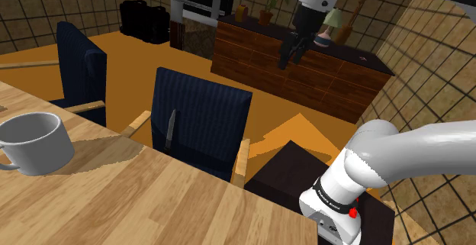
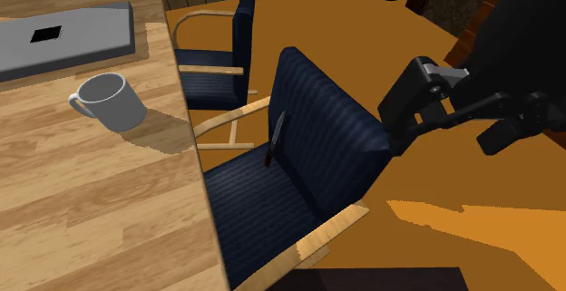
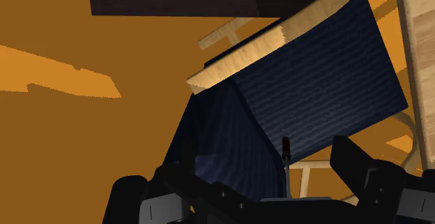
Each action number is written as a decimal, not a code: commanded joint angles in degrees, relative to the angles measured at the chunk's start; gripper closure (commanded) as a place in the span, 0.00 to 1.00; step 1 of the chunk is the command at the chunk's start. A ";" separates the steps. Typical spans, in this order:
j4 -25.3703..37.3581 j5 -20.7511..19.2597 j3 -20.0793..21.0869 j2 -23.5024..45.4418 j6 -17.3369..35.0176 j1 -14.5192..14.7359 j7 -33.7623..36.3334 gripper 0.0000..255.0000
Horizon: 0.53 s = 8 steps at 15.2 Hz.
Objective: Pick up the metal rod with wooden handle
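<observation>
**Gripper open in mid-air, rod propped on the chair**

The all-black two-finger gripper (image 1: pixel 287 59) hung high over the orange floor (image 1: pixel 130 53); its fingers (image 3: pixel 352 161) stood well apart and clasped nothing, so it was open and empty. The slim grey, dark-red-handled rod (image 1: pixel 169 130) stood on the seat of the nearer dark blue upholstered chair (image 1: pixel 206 121) with pale wooden arms; its handle end was down on the cushion and its shaft leaned against the backrest (close to upright, only a little tilted). In the second exterior view the gripper sat beyond the chair's backrest, toward that view's right, well apart from the rod; in the wrist view the rod showed in line between the two fingers but far past them, untouched, against the blue fabric.

The chair was drawn up to the light wooden surface (image 1: pixel 152 198); on that surface stood a pale grey mug (image 1: pixel 34 140), and beyond it, in the second exterior view, lay a flat grey laptop (image 2: pixel 63 35), closed. A second dark blue chair (image 1: pixel 80 68) stood further along the same edge of the surface. In the shoulder view a long dark wooden cabinet (image 1: pixel 305 75) ran behind the gripper; the dark box stand (image 1: pixel 286 176) sat at that view's lower right, just beside the nearer chair's arm.
</observation>
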 commanded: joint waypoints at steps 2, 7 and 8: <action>-1.47 0.49 1.15 0.10 1.80 -0.02 1.72 0.00; -7.42 2.79 7.14 2.40 11.19 -0.16 10.33 0.00; -8.31 3.17 8.39 3.24 13.13 -0.21 12.08 0.00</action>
